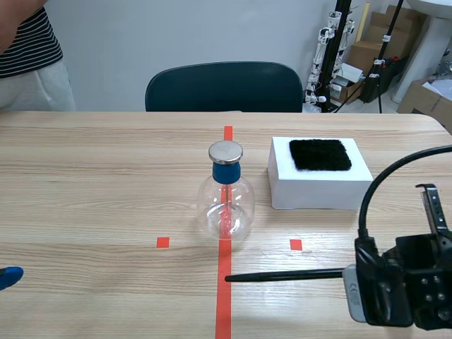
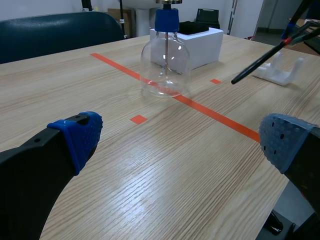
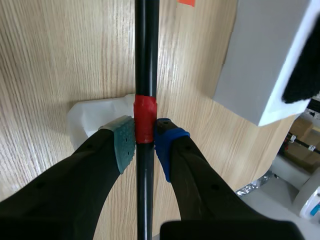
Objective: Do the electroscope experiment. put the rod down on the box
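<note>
Right gripper (image 3: 145,142): its two pads pinch the rod (image 3: 146,60) on the red band, one pad on either side. You are holding the black rod roughly level near the near edge of the table (image 1: 92,198), right of the middle. Its free tip reaches the centre tape line (image 1: 224,296), and from the left wrist camera that tip appears to be lifted off the wood. A small white holder (image 3: 95,116) lies on the table directly beneath the gripped part. The white box (image 1: 318,185) sits farther toward the far edge, also right of the middle, with a black pad (image 1: 320,154) on top. The rod is well apart from the box, on its near side, and not resting on it. The electroscope (image 1: 225,201), a clear flask with a blue neck and a metal cap, stands upright on the tape line just beside the box. Left gripper (image 2: 182,137): fingers spread wide with nothing between them, low by the near left corner. A dark chair (image 1: 223,86) stands behind the far edge. A person (image 1: 28,63) in a striped top is at the far left corner.
</note>
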You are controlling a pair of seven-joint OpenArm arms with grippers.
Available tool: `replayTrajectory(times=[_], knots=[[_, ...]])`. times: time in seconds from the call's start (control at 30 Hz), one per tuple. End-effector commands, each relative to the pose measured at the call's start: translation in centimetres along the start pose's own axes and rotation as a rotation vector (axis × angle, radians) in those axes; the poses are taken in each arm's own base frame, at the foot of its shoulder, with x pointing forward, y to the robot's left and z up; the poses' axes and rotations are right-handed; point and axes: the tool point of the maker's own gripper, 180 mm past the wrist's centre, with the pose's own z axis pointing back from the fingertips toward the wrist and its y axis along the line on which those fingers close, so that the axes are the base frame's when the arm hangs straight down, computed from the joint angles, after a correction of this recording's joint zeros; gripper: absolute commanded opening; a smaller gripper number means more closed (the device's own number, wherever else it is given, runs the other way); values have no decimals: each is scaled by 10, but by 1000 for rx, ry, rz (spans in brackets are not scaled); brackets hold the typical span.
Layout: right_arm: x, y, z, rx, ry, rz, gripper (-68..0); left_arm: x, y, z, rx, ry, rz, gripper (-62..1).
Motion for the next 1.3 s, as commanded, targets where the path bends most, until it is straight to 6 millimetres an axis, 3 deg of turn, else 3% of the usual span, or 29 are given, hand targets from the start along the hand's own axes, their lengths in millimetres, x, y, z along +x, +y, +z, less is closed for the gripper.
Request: replayTrajectory(times=[0.0,0.27,0.53,0.7,1.03,1.27], knots=[[-3,-8,-3,-16,15,3,-675,6,3,-1,4,-25,-9,14],[2,0,-21,39,17,2,-675,6,3,-1,4,-25,-9,14],[15,-1,-28,84,-40,-93,-675,6,3,-1,4,-25,-9,14],[13,0,-32,95,-31,-91,-675,6,3,-1,4,-25,-9,14],[11,20,-38,194,-27,-22,-675,6,3,-1,4,-25,-9,14],[14,19,-39,221,-22,-16,-675,6,3,-1,4,-25,-9,14]])
